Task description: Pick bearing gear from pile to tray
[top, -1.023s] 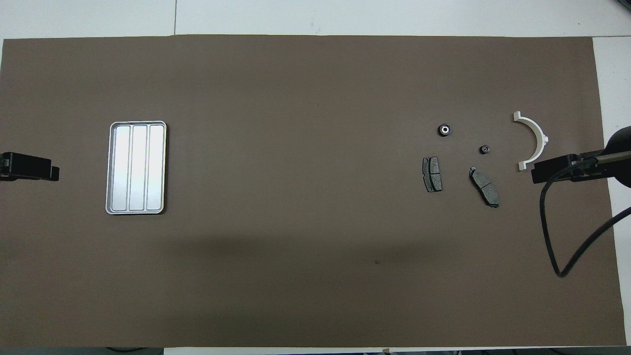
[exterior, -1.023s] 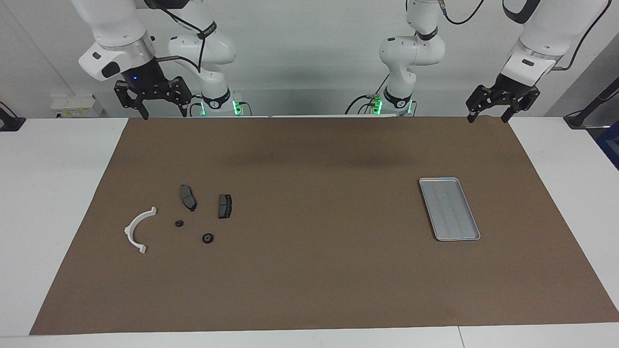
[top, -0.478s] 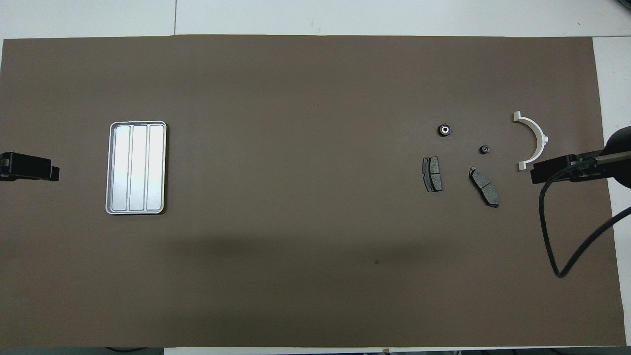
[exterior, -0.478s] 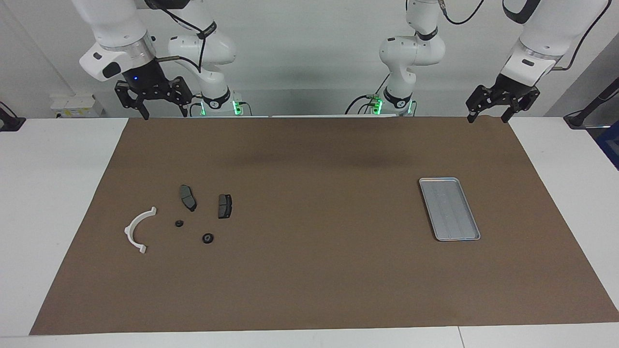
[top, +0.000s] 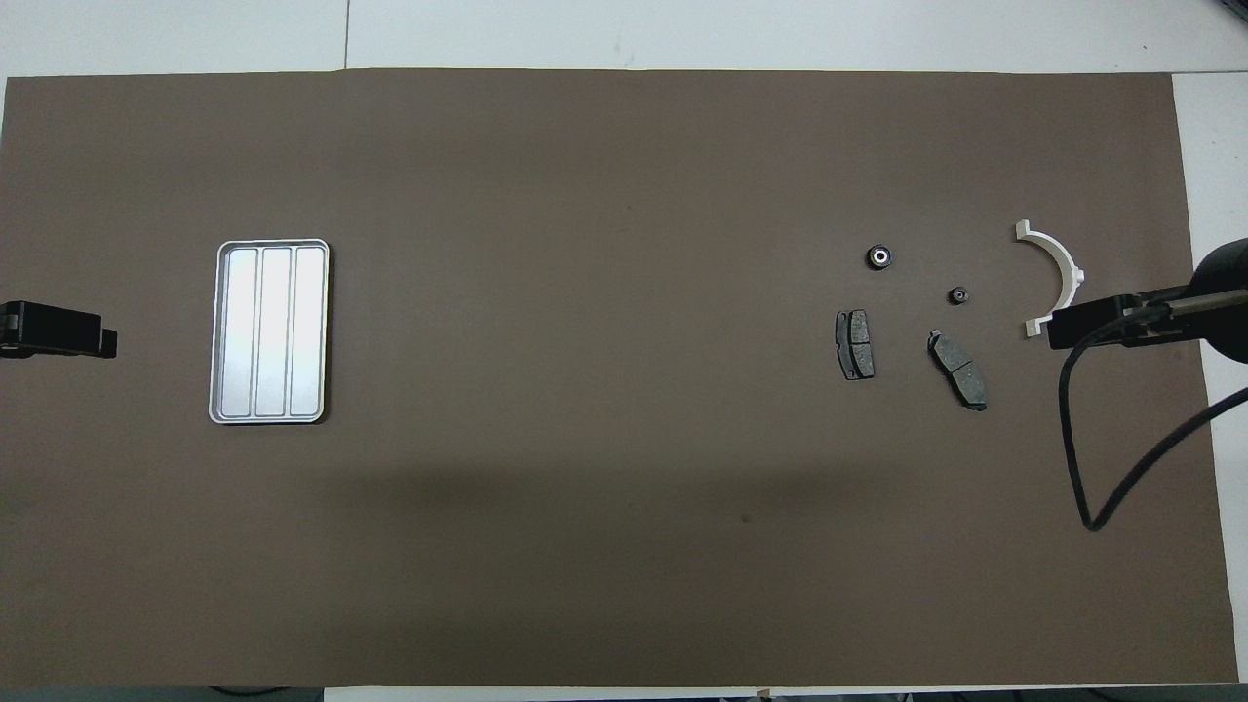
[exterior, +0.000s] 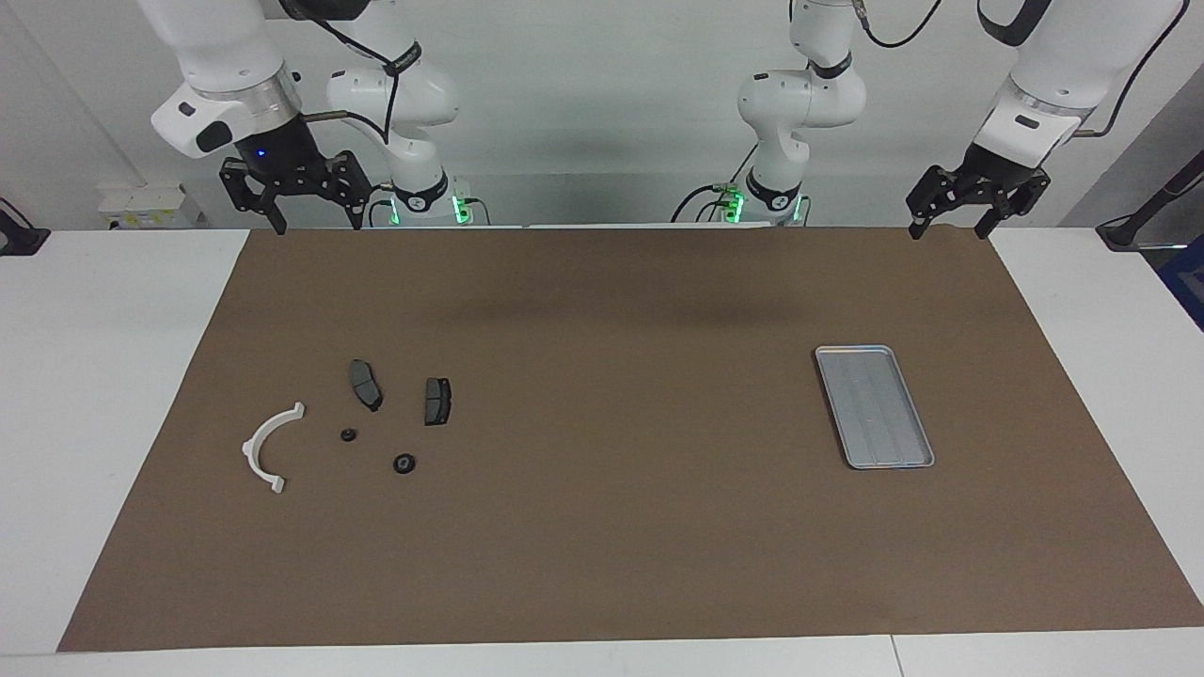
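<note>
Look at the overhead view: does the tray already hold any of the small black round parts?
No, the tray shows only its bare ribbed floor, and both black round pieces lie on the mat among the pile.

Both tools, right tool and left tool, hang open above the mat's left and right ends.

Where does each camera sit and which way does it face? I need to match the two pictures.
Facing view: high across the table, looking at the robots; both arms show, left pincer and right pincer open.
Overhead view: above the robots' end, looking steeply down; only the right arm's black cable and both pincers' ends show.
Both share the tray and white bracket, sides swapped.
</note>
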